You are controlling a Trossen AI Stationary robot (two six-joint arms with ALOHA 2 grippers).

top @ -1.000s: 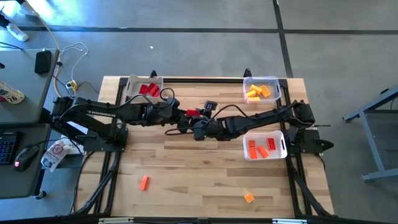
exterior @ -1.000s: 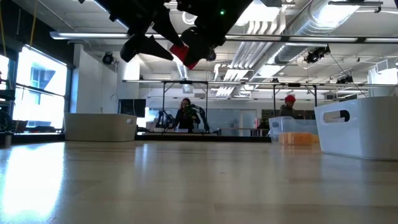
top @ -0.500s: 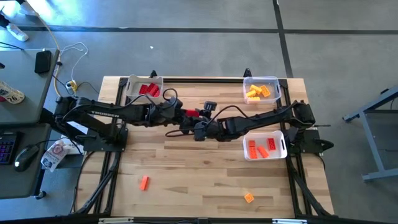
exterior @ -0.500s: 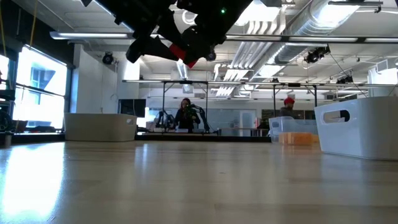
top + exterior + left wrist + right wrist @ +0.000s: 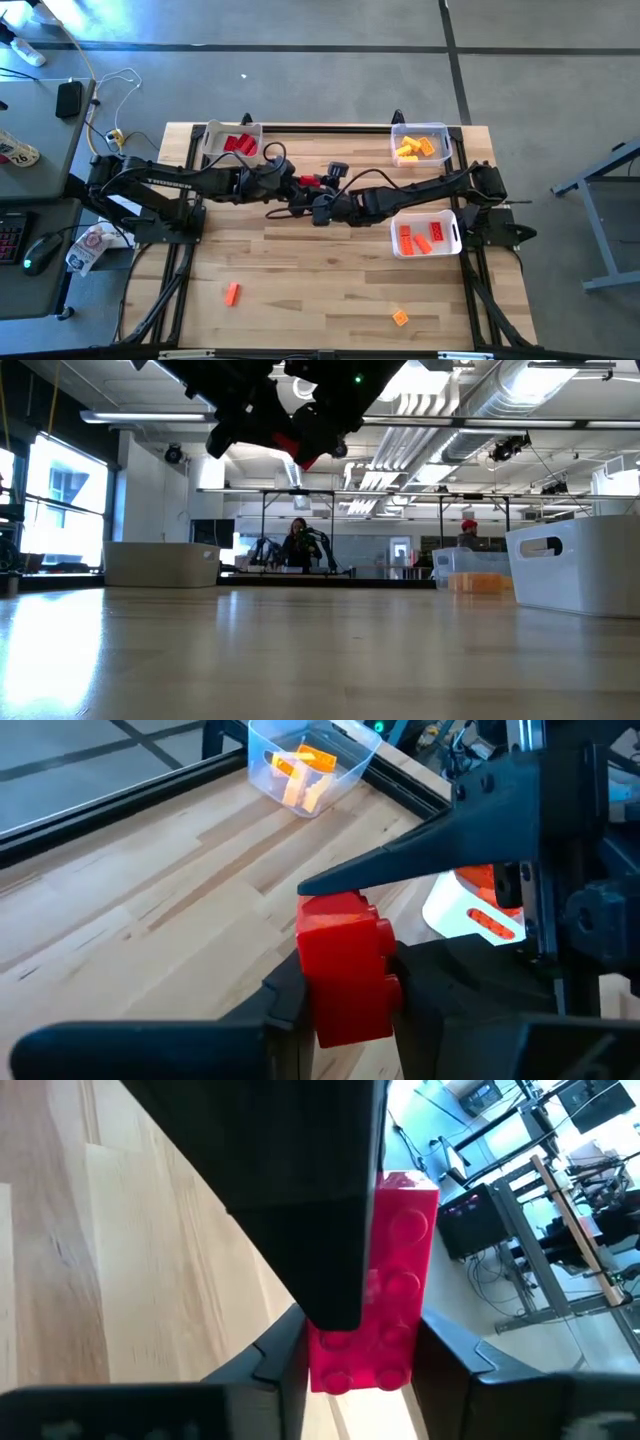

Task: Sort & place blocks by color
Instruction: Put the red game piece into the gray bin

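Note:
A red block (image 5: 309,181) hangs high over the middle of the table, between my two grippers, which meet tip to tip. My left gripper (image 5: 300,183) comes from the table's left and is shut on the block (image 5: 345,970). My right gripper (image 5: 317,187) comes from the right and also has the block (image 5: 385,1280) between its fingers. The low view shows the red block (image 5: 297,448) well above the tabletop. Two loose orange blocks (image 5: 232,293) (image 5: 400,318) lie flat on the wood near the front edge. My left gripper pinches the red block's near end (image 5: 345,1015) between its two fingers, one on each side. The studded block stands out beyond the fingers, clear of the table. My right gripper has the block's near end (image 5: 365,1365) between its two fingers (image 5: 285,1365). In the left wrist view one right finger (image 5: 420,860) lies along the block's far end (image 5: 335,905). The left arm's finger covers part of the block in the right wrist view.
A white bin with red blocks (image 5: 232,143) stands at the far left. A clear bin with yellow-orange blocks (image 5: 420,143) stands at the far right. A white bin with orange blocks (image 5: 426,234) sits by the right edge. Bare wood lies under the grippers.
My left gripper, open around the red block a second ago, has rolled a little and shut on it. The block has stayed where it was, high above the table.

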